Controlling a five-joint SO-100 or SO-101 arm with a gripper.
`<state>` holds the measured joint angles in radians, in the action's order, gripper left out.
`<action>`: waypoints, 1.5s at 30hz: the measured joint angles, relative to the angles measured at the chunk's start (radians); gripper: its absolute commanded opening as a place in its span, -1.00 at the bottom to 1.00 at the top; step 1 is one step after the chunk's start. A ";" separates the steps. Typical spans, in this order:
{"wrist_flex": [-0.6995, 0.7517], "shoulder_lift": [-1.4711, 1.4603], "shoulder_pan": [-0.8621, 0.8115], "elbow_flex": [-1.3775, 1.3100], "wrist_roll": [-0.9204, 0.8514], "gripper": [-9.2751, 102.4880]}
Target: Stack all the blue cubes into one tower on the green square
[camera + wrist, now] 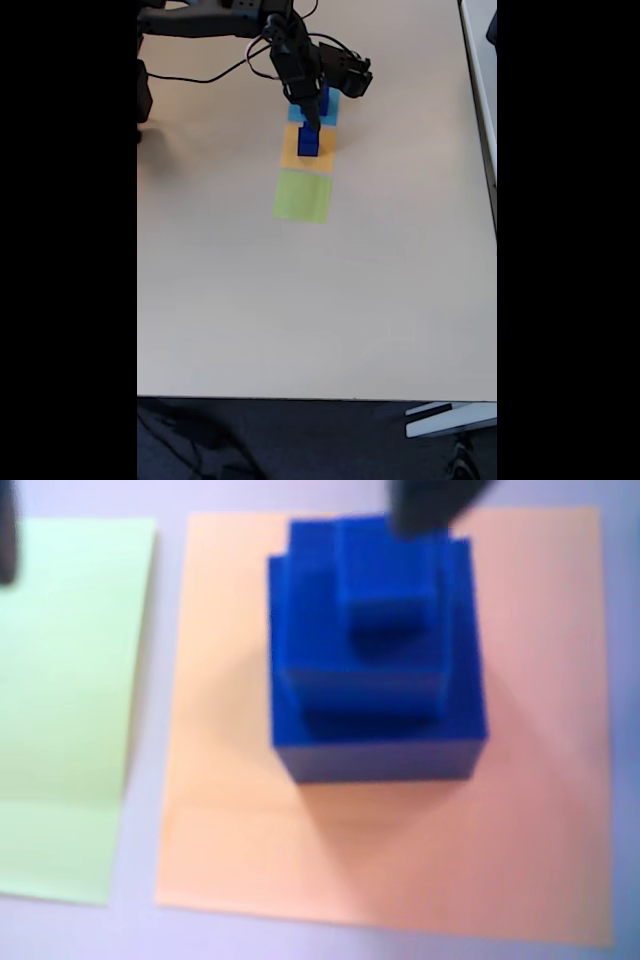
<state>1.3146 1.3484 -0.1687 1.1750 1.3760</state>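
Observation:
Three dark blue cubes form a stepped tower [375,680] [308,142], largest at the bottom, smallest [385,590] on top. The tower stands on the orange square [400,850] [290,156], not on the green square [70,700] [302,196], which lies bare beside it. My gripper [311,120] hangs tilted over the tower's far edge. In the wrist view one dark finger [430,505] overlaps the far edge of the top cube, and the other dark finger [5,540] sits far off at the left edge. The jaws are partly open and hold nothing.
A light-blue square [329,108] lies just beyond the orange one, partly under the arm [300,60]. The three squares form a line on a pale table [300,300]. Cables trail at the table's far left.

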 measured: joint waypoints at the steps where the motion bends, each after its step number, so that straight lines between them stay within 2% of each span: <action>1: 0.005 0.015 0.000 0.000 -0.005 -0.41; 9: 0.017 0.121 0.018 0.000 -0.021 -0.26; 16: 0.017 0.124 0.143 -0.072 0.083 -0.19; 27: 0.017 -0.150 0.328 -0.321 0.275 -0.17; 33: 0.006 -0.207 0.354 -0.318 0.337 -0.17; 45: -0.058 -0.218 0.336 -0.133 0.339 -0.18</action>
<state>1.2563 1.1305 0.1672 1.0416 1.7150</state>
